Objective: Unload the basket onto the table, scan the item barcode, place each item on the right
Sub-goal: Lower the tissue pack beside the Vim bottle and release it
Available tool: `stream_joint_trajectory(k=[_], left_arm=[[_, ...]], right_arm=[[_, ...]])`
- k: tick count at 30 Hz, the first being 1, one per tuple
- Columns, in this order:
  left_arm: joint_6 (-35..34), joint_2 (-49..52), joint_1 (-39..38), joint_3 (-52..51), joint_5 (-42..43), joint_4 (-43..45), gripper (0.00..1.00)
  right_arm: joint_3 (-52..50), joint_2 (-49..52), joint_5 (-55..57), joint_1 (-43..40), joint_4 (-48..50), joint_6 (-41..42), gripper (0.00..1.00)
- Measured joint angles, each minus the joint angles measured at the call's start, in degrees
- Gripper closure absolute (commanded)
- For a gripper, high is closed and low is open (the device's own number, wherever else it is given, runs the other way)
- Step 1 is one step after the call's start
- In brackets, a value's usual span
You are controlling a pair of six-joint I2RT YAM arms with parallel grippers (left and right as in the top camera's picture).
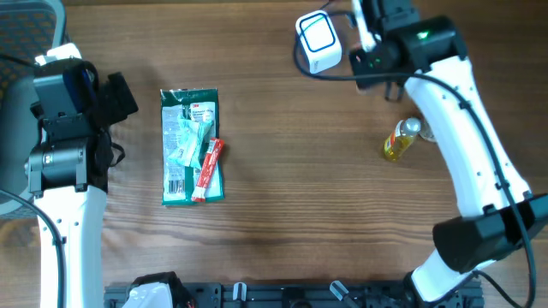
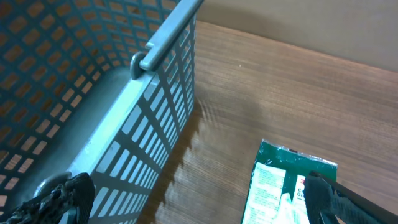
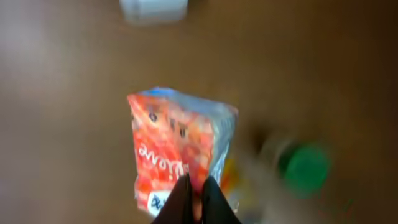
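My right gripper [image 3: 196,184] is shut on the lower edge of a red-orange snack packet [image 3: 177,140], which hangs blurred above the table in the right wrist view. From overhead that gripper [image 1: 370,30] sits at the far edge beside the white barcode scanner [image 1: 318,41], and the arm hides the packet. The scanner [image 3: 153,7] shows as a pale block at the top of the wrist view. My left gripper [image 1: 116,94] stands open at the left with nothing between its fingers [image 2: 336,199], just left of a green packet [image 1: 190,145].
A red stick pack [image 1: 208,169] lies on the green packet [image 2: 280,180]. A yellow bottle [image 1: 402,139] with a silver cap [image 3: 305,168] lies under the right arm. A grey mesh basket [image 2: 93,93] stands at the table's left edge beside my left gripper.
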Motion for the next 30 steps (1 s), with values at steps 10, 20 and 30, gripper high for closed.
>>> stream_joint_trajectory(k=[10, 20, 30], left_arm=[[0.00, 0.00, 0.00, 0.02, 0.00, 0.02, 0.00], [0.00, 0.00, 0.00, 0.00, 0.00, 0.04, 0.00], [0.00, -0.02, 0.00, 0.00, 0.00, 0.00, 0.00]], right_arm=[[-13.88, 1.09, -8.57, -1.51, -3.74, 7.85, 0.94], [-31.82, 1.18, -8.72, -1.51, 13.70, 12.33, 0.94], [-39.08, 1.22, -1.99, -1.27, 23.12, 15.41, 0.65]])
